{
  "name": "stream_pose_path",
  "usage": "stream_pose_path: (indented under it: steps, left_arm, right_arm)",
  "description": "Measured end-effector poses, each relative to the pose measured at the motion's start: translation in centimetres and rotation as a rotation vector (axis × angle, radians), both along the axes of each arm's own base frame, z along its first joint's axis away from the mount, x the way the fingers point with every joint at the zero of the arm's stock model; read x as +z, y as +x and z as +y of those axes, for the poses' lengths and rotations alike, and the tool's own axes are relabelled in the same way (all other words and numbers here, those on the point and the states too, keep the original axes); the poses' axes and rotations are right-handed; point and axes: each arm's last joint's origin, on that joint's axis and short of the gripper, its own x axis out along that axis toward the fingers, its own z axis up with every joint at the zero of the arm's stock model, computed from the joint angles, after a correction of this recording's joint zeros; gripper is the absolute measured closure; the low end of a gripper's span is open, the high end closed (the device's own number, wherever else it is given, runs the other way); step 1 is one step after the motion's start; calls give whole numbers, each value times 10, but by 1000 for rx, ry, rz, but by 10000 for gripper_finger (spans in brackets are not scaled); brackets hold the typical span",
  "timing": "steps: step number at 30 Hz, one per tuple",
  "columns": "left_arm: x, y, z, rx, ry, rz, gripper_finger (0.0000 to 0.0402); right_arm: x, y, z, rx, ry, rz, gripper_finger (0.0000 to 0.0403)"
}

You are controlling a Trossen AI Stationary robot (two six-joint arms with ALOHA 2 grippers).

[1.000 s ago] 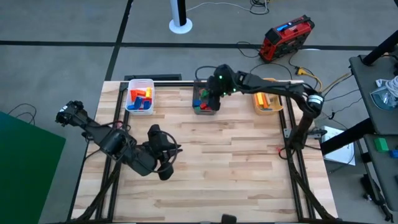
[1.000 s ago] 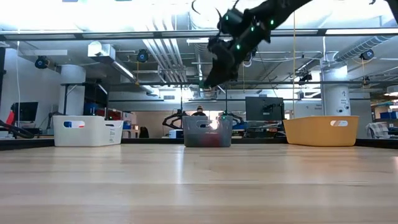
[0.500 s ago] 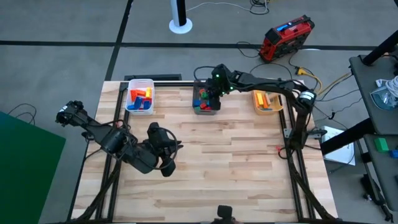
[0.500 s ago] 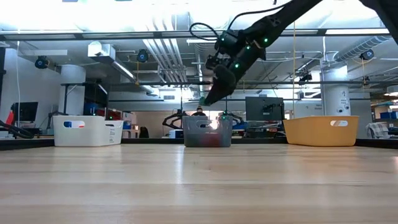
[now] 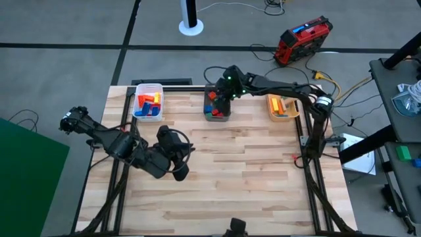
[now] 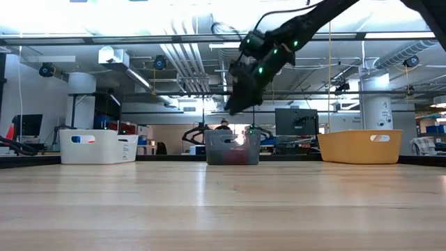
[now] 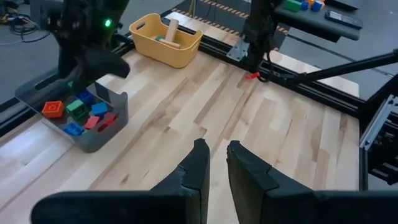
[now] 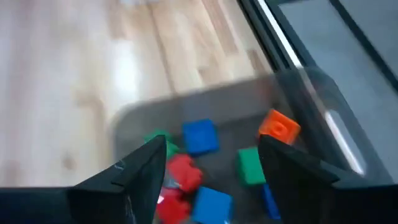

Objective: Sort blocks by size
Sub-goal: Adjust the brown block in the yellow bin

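**Blocks lie in three bins along the table's far edge**

Blocks (image 5: 148,103) fill the white bin (image 5: 148,102) on the left, red, orange and blue, though from above they overlap too closely to count. The grey bin (image 5: 217,104) in the middle holds more, partly covered in the high view by the right gripper (image 5: 222,93), which hangs just above it. Its own wrist view looks down between spread fingers (image 8: 137,171), empty, onto an orange brick (image 8: 279,127), a green brick (image 8: 250,165), a second green one half hidden behind a finger, three blue ones and a red cluster whose edges blur together. The left wrist view shows the same bin from the side with about seven bricks, among them an orange one (image 7: 53,109). The orange bin (image 5: 283,107) on the right holds a plain wood bar (image 7: 171,32) standing tilted, and something red and green that is too small to tell apart.

The left gripper (image 5: 177,169) waits over the wooden table (image 5: 250,178) near its left-middle, well apart from all bins, fingers (image 7: 196,168) a narrow gap apart with nothing between them.

From table height the bin walls hide their contents; only a reddish glow shows through the grey one (image 6: 233,148). A red and black case (image 5: 303,38) sits on the floor beyond the table
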Motion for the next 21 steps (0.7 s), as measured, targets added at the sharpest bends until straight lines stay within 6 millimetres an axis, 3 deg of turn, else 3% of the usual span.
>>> stream_pose_path:
  steps: [4,8,18,21]
  left_arm:
    - [0,0,1,-5,15,7,366]
    - [0,1,1,-15,29,13,366]
    - [1,11,-5,-5,-45,-72,366]
    - [10,21,0,-43,40,-127,366]
  right_arm:
    - [24,-3,15,64,108,-101,153]
    - [51,-7,42,134,188,-160,165]
    - [136,-30,159,421,96,-347,202]
    - [156,-40,183,481,94,-429,210]
